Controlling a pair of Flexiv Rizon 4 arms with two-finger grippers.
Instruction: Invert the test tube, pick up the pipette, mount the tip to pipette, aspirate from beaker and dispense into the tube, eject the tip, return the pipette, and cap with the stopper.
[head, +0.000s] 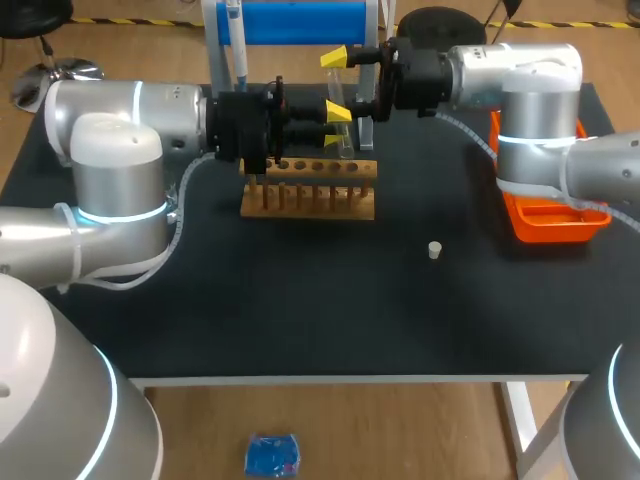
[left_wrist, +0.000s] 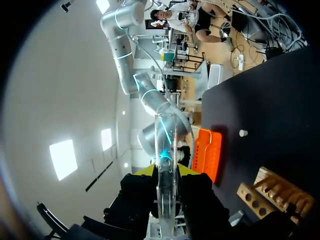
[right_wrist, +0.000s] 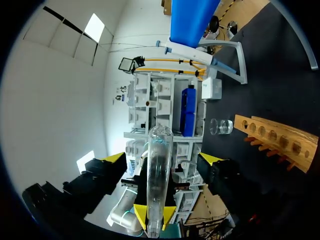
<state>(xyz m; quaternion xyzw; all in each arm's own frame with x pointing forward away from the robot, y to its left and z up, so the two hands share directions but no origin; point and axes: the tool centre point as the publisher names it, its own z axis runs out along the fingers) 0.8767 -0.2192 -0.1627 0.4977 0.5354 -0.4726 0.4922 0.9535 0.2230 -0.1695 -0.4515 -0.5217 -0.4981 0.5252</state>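
Glass test tube (left_wrist: 165, 150) clamped in left gripper (left_wrist: 165, 170) near wooden rack (head: 310, 190); right gripper (right_wrist: 164, 158) spread wide around it, not touching. Likely just handed over to invert.

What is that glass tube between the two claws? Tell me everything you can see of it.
The test tube is slim clear glass, apparently empty, with one rounded end. It is held off the table near the wooden rack, clamped by the left gripper. The right gripper, open, straddles it without touching.
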